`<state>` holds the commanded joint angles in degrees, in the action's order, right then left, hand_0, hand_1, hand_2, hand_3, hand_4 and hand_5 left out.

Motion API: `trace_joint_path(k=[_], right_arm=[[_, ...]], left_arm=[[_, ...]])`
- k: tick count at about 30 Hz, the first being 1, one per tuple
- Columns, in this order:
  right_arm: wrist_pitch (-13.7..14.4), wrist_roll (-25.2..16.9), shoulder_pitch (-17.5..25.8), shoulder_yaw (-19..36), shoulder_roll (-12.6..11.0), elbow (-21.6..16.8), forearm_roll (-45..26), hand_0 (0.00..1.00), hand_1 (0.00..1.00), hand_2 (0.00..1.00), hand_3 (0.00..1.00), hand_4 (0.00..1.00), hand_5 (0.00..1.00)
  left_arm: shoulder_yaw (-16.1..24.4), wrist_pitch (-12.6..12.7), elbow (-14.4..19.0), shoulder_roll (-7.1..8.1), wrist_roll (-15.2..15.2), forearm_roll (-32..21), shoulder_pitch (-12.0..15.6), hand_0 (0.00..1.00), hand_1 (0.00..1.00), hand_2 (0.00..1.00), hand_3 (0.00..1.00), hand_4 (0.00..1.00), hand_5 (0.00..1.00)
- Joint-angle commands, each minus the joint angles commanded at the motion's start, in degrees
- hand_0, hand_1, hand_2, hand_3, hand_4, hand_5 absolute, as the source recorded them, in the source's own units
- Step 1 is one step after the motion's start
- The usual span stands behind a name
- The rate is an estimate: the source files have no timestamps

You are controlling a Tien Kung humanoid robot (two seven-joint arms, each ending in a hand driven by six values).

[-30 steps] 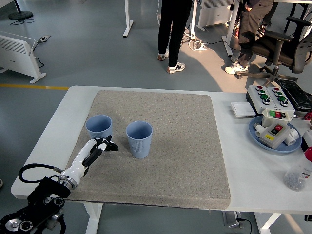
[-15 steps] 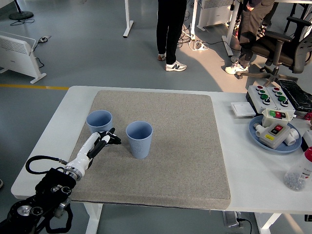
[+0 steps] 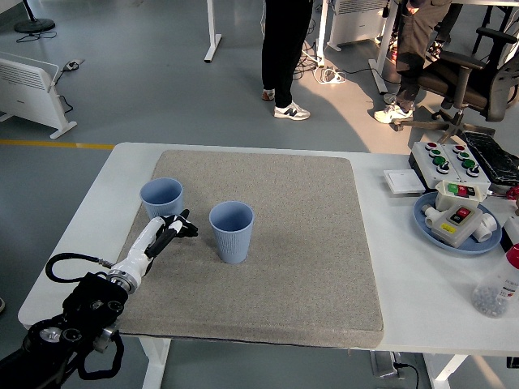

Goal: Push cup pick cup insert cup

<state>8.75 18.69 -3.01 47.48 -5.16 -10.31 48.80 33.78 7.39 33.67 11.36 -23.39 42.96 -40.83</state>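
Observation:
Two light blue ribbed cups stand upright on the grey mat (image 3: 300, 243). One cup (image 3: 160, 199) is near the mat's left edge; the other cup (image 3: 231, 231) is to its right, nearer the middle. My left hand (image 3: 175, 226) reaches in from the lower left, its fingers curled and holding nothing. It sits just in front of the left cup, close against its near side, and left of the middle cup. The right arm is out of view.
A blue plate (image 3: 456, 237) with a button box lies at the right, behind it a control box (image 3: 451, 158) with green and red buttons. A clear bottle (image 3: 496, 288) stands at the right edge. People stand on the floor beyond the table.
My left hand has moved forward toward the left cup. That cup has shifted a little farther away and to the left. The middle cup has not moved.

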Motion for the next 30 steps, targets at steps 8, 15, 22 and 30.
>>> trace_joint_path(k=[8,15,22,30], right_arm=[[-0.04,0.12,-0.08,-0.21,0.13,0.0,-0.02,0.529,0.547,0.703,0.704,0.273,0.748],[-0.13,0.23,-0.16,-0.43,0.08,0.0,0.32,0.53,0.547,0.701,0.702,0.27,0.747],[-0.08,0.28,-0.17,-0.39,0.02,0.0,0.39,0.53,0.547,0.7,0.701,0.268,0.748],[0.04,0.2,-0.07,0.33,-0.12,0.0,0.69,0.53,0.547,0.697,0.698,0.268,0.745]], left_arm=[[-1.88,0.24,-2.64,-0.18,-0.65,-2.77,-1.79,0.726,0.616,0.518,0.459,0.597,0.998],[-2.25,0.87,-3.19,-0.39,-1.46,-3.8,-2.53,0.725,0.616,0.518,0.46,0.592,0.998],[-1.24,0.64,-1.8,0.3,-0.87,-2.63,-1.45,0.725,0.615,0.519,0.46,0.589,0.998],[7.05,-3.79,7.54,3.01,7.09,8.24,3.17,0.709,0.616,0.529,0.473,0.595,0.998]])
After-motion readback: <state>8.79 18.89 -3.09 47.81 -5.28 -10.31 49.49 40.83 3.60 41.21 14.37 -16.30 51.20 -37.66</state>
